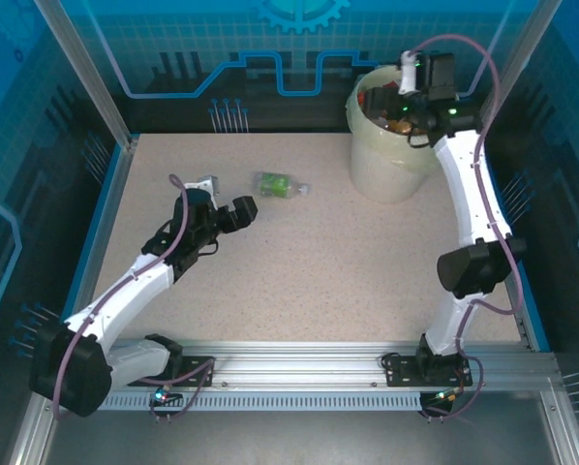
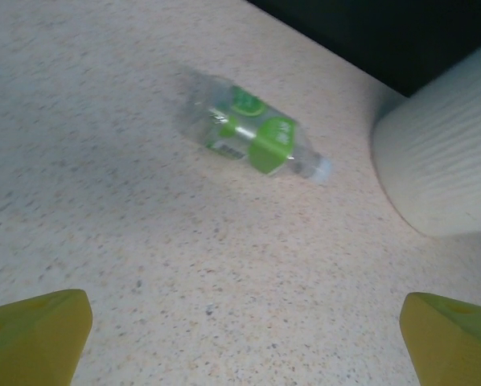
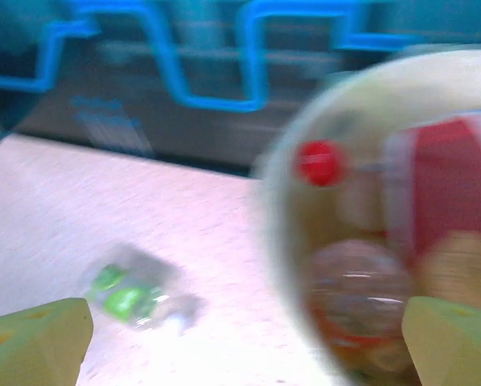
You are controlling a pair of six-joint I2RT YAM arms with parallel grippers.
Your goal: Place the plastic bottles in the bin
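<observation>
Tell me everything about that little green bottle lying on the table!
The green-label bottle is small, clear plastic, with a bright green label round its middle and a pale cap. It lies on its side on the speckled table, cap end toward the white bin but apart from it. Only the table touches it; the open left gripper sits close by, short of it.

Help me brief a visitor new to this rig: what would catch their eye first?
A lone green-labelled bottle lies on its side mid-table, just ahead of the left fingers, open. At the far right stands the white bin, bottles inside, with the right fingers open above its rim.
</observation>
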